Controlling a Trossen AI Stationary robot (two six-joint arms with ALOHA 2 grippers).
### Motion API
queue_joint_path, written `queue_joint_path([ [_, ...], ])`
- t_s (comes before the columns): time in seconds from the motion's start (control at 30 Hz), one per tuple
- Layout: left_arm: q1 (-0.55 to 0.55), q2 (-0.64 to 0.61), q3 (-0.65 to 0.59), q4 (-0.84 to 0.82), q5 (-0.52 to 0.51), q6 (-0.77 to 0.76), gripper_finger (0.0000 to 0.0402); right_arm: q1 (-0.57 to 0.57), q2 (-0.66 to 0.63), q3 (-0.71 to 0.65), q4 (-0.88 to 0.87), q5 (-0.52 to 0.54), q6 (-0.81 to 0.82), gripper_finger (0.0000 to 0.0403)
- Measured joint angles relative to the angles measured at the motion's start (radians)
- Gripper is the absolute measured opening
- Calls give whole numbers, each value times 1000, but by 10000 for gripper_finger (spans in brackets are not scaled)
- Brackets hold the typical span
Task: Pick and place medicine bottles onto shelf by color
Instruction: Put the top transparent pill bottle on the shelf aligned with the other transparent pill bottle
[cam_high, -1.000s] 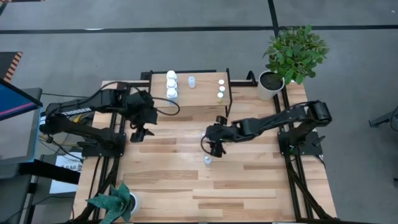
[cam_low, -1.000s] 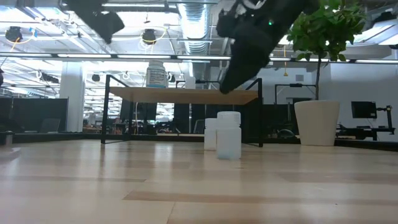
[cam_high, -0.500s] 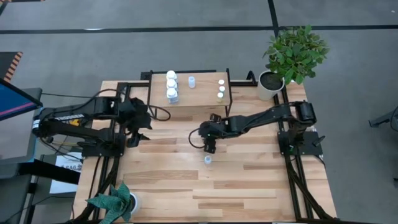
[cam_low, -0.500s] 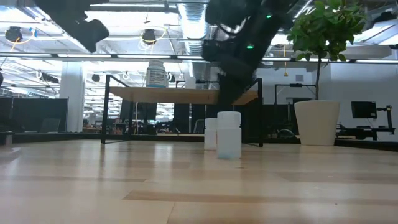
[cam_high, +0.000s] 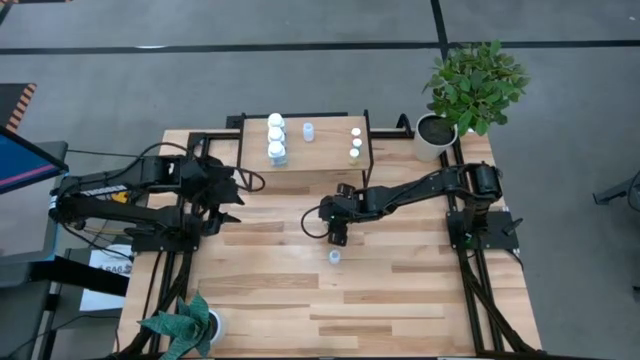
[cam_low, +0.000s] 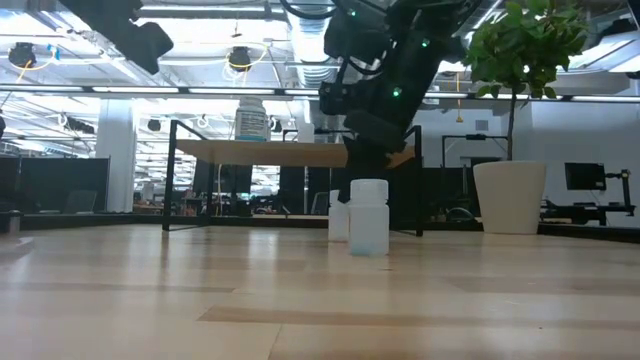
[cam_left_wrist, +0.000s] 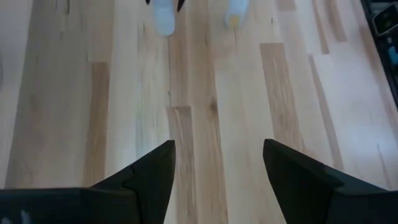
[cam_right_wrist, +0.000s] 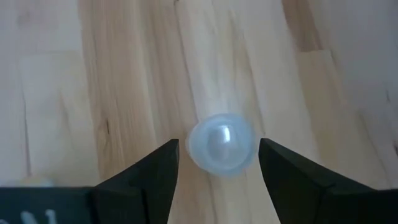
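Note:
My right gripper (cam_high: 337, 233) is open and points down over a small pale-blue bottle (cam_right_wrist: 221, 144) that stands on the tabletop. Its two fingers stand on either side of the bottle's cap, and I cannot tell whether they touch it. A second small bottle (cam_high: 334, 257) stands on the table just nearer, in front of the first in the low view (cam_low: 369, 216). The shelf (cam_high: 325, 152) stands at the far edge and carries white bottles (cam_high: 275, 136), a pale-blue one (cam_high: 308, 130) and tiny ones (cam_high: 355, 142). My left gripper (cam_high: 230, 192) is open and empty, left of the shelf.
A potted plant (cam_high: 470, 85) in a white pot stands at the far right corner, and another plant (cam_high: 185, 325) at the near left corner. The shelf's black legs (cam_low: 418, 180) stand just behind the right gripper. Bare wooden tabletop (cam_high: 400, 300) lies toward the near edge.
My right gripper has gone toward the table's left and far side and come down over the farther pale-blue bottle, so its fingers now stand around the cap. My left gripper has drawn back a little toward the table's left edge. The bottles have not moved.

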Motion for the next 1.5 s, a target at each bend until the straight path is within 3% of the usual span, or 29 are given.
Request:
queue_joint_path([
  [0.8,0,-1,0,1,-2,-7,228,-13,34,0,27,-6,0,240],
  [1.23,0,-1,0,2,-1,-7,228,-10,24,3,23,-10,49,142],
  [1.5,0,-1,0,4,-1,-7,228,6,24,216,-139,-18,-9,156],
])
